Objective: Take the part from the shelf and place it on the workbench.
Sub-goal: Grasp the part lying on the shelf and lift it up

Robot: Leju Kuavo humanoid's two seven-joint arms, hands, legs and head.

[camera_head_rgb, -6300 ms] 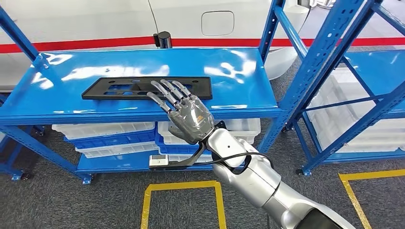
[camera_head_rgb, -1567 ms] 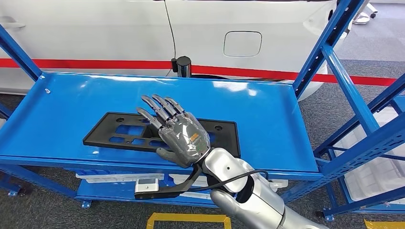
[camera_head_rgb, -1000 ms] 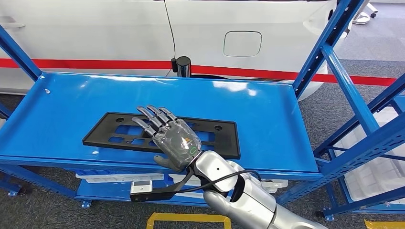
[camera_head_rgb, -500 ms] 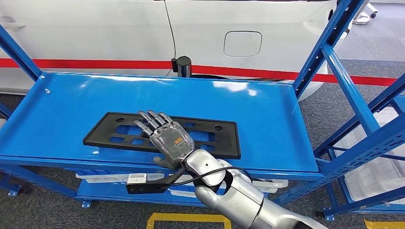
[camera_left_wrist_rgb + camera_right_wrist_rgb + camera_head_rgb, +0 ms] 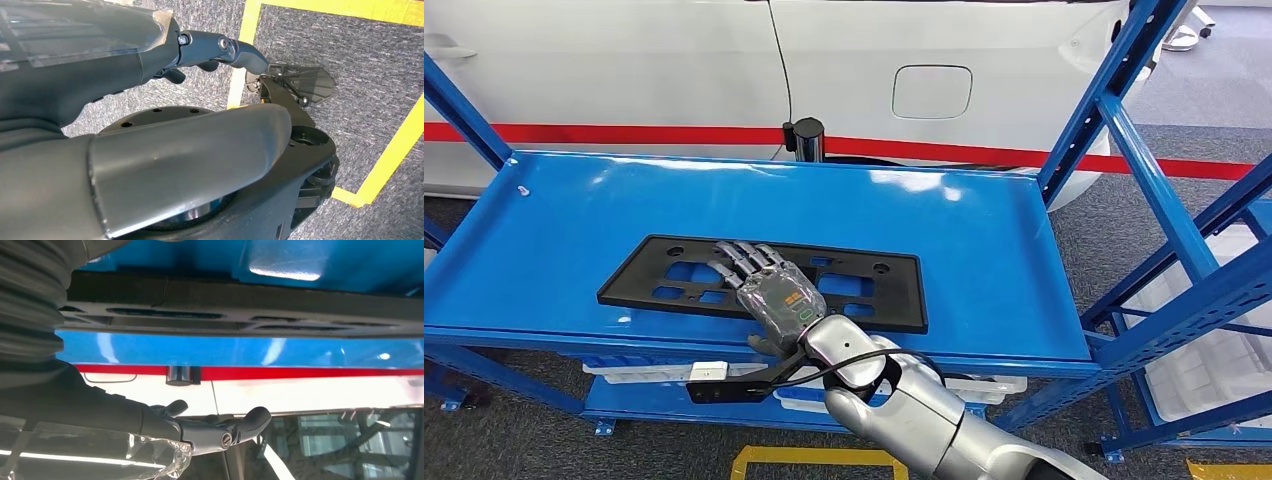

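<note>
Over the last second or so my right hand (image 5: pixel 769 295) has sunk from a raised hover down toward the part (image 5: pixel 654 285), and the fingers (image 5: pixel 742 258) have stayed straight above it. Nearest me, the silver forearm reaches up from below the front lip of the shelf (image 5: pixel 984 250). The fingers are spread above the black plate with the thumb down at its near edge; from the head view I can't tell whether the thumb is under the edge yet, so I would not call this a grip. In the right wrist view the fingers (image 5: pixel 220 427) still look apart, with the plate's (image 5: pixel 240 300) edge across from them.

The part lies flat on the blue shelf, near the front, long side toward me. To do this well I judge I should hook the thumb beneath the near edge, close gently, then lift level. My left hand (image 5: pixel 150 145) hangs over the floor, and I cannot tell how its fingers sit. Beyond the shelf stands a white car (image 5: pixel 674 60).
</note>
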